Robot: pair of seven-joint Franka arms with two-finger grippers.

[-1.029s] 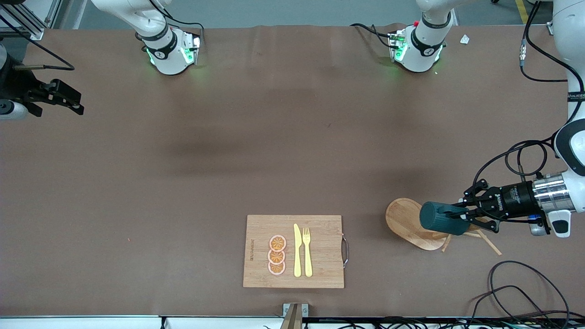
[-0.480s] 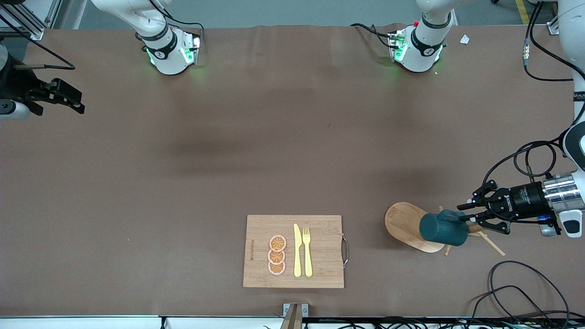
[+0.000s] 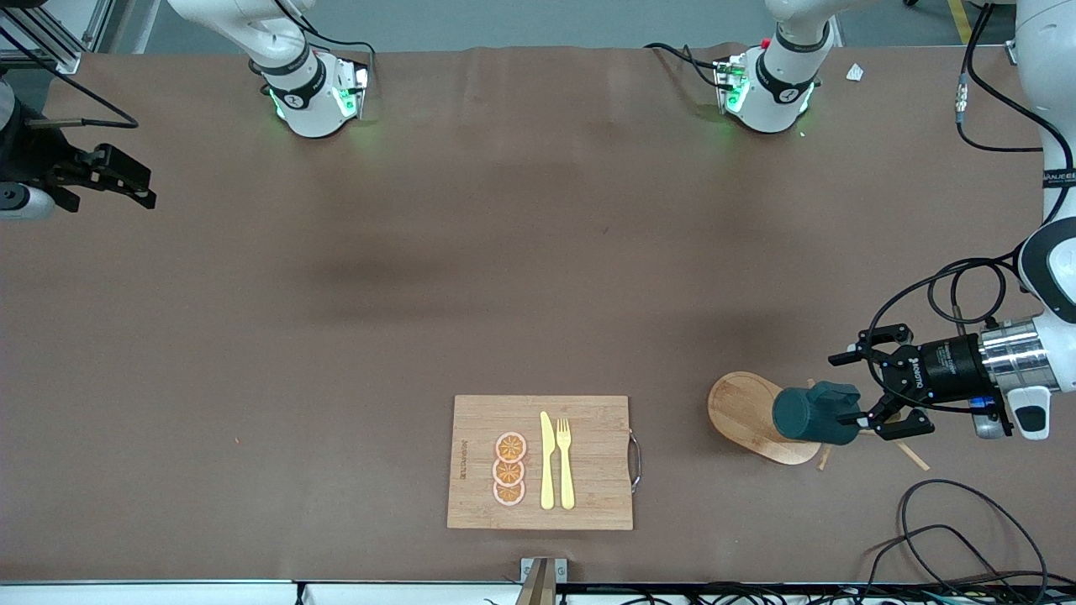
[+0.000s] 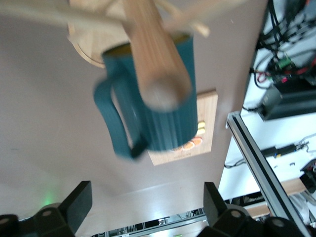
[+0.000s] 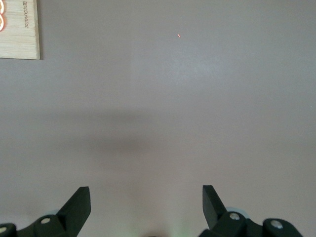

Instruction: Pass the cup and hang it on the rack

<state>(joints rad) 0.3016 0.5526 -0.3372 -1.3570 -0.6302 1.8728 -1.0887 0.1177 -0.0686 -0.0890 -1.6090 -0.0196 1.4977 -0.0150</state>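
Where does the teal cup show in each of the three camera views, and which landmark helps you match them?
Front view: the cup on the rack, just off the open left gripper.
Left wrist view: the cup hangs by the rack's post, between the open fingers.
Right wrist view: not in it.
Shared landmark: the cutting board.

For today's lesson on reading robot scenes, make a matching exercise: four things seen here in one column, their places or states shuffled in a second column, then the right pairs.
Things:
1. teal mug
2. left gripper
3. right gripper
4. yellow fork

States:
A. open, waiting at the right arm's end of the table
B. lying on the cutting board
C. on the mug rack
D. open, just beside the mug

Pairs: 1-C, 2-D, 3-A, 4-B
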